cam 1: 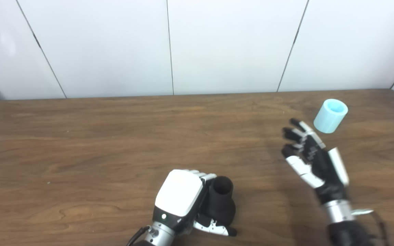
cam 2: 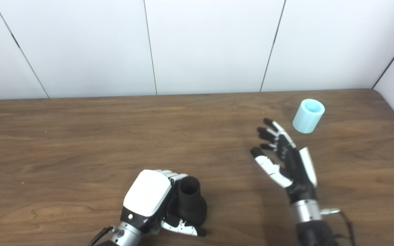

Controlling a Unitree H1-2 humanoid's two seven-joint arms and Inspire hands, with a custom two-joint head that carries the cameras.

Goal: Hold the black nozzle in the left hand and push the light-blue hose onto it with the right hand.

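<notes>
The black nozzle sits low on the brown desk, its open end up. The left hand grasps it. The light-blue hose stands far right, near the wall. The right hand hangs just beside it, released, fingers spread.

Each hand is black with white plates, silver wrists, black cables.

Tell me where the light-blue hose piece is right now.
The light-blue hose stands on the wooden table at the far right, near the back edge, just beyond the fingertips of the open right hand, not touching it.
</notes>
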